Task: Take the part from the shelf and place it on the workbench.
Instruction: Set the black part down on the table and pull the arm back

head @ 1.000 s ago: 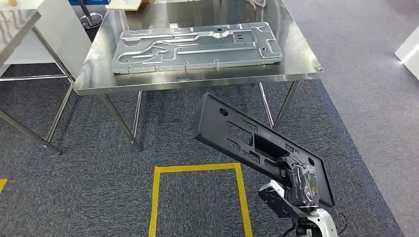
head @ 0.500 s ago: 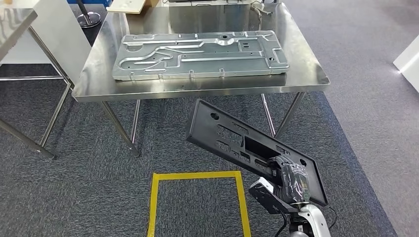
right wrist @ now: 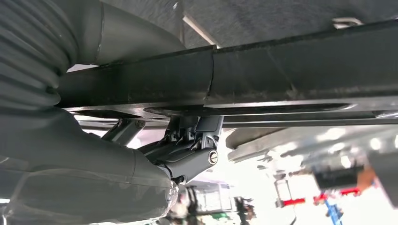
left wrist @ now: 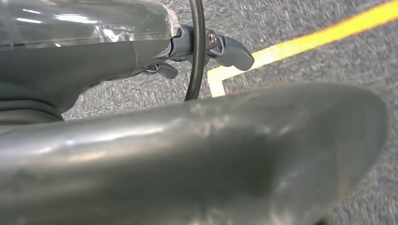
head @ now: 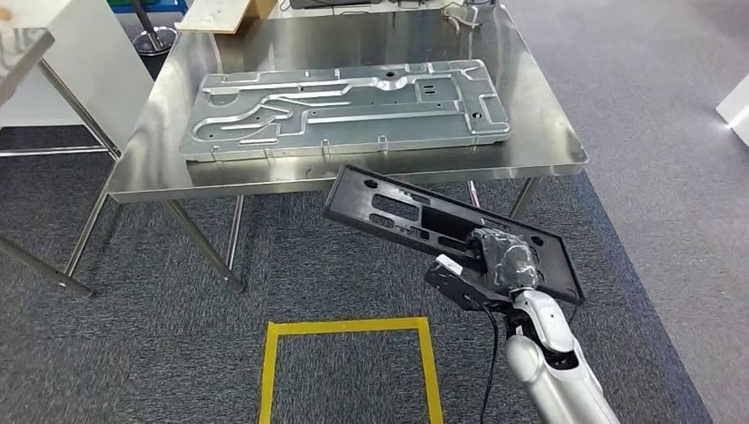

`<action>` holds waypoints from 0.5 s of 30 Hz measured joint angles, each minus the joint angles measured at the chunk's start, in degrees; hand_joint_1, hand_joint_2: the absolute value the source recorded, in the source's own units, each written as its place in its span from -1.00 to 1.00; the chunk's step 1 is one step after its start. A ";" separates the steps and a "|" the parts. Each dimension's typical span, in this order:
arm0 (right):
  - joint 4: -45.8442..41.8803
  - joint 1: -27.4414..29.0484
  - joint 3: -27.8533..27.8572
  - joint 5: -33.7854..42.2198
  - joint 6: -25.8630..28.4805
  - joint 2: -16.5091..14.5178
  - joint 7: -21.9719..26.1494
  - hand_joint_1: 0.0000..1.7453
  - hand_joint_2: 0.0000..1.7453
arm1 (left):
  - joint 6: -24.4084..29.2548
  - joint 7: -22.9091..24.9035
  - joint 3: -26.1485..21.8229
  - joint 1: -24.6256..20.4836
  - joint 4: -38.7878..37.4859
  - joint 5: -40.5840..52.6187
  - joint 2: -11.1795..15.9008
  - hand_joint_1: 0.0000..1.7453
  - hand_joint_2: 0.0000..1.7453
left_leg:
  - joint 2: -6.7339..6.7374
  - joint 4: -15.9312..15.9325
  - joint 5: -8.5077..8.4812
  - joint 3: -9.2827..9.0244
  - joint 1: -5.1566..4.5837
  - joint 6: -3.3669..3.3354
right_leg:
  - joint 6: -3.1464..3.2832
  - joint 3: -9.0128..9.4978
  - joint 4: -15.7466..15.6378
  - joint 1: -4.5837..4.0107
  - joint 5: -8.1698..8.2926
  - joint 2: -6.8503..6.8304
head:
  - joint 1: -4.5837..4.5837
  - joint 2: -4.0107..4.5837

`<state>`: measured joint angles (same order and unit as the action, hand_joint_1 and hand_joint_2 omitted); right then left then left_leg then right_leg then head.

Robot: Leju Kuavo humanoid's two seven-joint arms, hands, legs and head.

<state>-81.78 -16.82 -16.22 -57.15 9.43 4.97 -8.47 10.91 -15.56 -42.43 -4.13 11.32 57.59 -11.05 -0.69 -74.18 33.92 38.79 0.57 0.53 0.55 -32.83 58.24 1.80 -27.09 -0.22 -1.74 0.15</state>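
Just short of the workbench's [head: 565,150] near edge, the black part [head: 402,212] hangs in the air, gripped just right of its middle by the right hand [head: 502,256], whose fingers wrap the part's rim. Its far-left end sits close below the bench lip, tilted so that this free end is highest. The step in hand looks like the final approach: I judge the long overhang needs to rise clear of the steel edge before it goes forward, then be laid flat on the bare strip of bench nearer than the metal plate [head: 344,110], or to its right, and let go only once the weight rests fully on the surface. Held off its middle, such a long panel will tend to sag or twist, so a slow, level move seems wise. The part is a flat, matt black moulded panel, probably plastic, with rectangular cut-outs and round holes. The plate is pressed sheet metal, dull silver, ribbed with raised channels. The bench top is brushed stainless steel on thin tubular legs, standing on grey carpet marked with yellow tape [head: 349,327]. The left hand [left wrist: 187,51] hangs over the carpet, fingers curled in on nothing.
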 joint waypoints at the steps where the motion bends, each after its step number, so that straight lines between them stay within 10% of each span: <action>1: 2.32 -2.13 -1.52 -0.46 -0.59 0.34 -0.34 1.00 1.00 | -0.14 0.14 0.07 -0.02 0.00 0.28 -0.01 -1.00 -1.00 | 0.02 -0.97 0.59 1.65 0.01 0.09 | 0.00 0.49 -0.01 -0.02 -0.43 0.03 | -0.01 0.00; 3: 6.58 -5.89 -4.63 -0.89 -1.09 0.93 -0.69 1.00 1.00 | -0.37 0.34 0.17 -0.10 0.00 0.71 -0.03 -1.00 -1.00 | 0.10 2.02 -1.35 2.41 0.01 0.06 | -0.19 1.69 0.00 -0.04 -1.36 0.01 | -0.01 0.00; 7: 12.84 -12.11 -9.79 -1.05 -1.70 1.46 -0.97 1.00 1.00 | -0.51 0.59 0.28 -0.22 -0.01 1.21 -0.04 -1.00 -1.00 | 0.57 13.88 -11.61 0.56 -0.44 -1.12 | -1.36 3.81 0.00 -0.42 -3.45 -0.53 | 0.00 0.00; 11: 16.05 -16.72 -13.77 -1.10 -2.58 1.54 -0.76 1.00 1.00 | -0.58 0.66 0.37 -0.44 0.00 1.66 -0.13 -1.00 -1.00 | -0.29 14.97 -11.49 -0.96 -0.29 -2.37 | -2.57 3.98 2.12 -0.34 -3.58 -0.63 | 0.01 0.00; 15: 18.03 -20.26 -16.46 -1.21 -3.03 1.34 -1.04 1.00 1.00 | -0.69 0.69 0.46 -1.16 0.00 1.75 -0.14 -1.00 -1.00 | -1.19 15.19 -10.15 -3.08 -0.27 -3.30 | -2.69 -4.44 14.56 -0.31 -7.81 -0.41 | 0.01 0.00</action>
<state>-63.75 -37.08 -32.68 -58.36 6.40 6.32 -9.51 10.22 -14.87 -41.97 -5.29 11.32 59.34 -11.20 -1.88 -58.98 23.76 35.71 0.30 -2.77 -2.14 -37.26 72.80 1.49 -34.90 -0.63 -1.73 0.15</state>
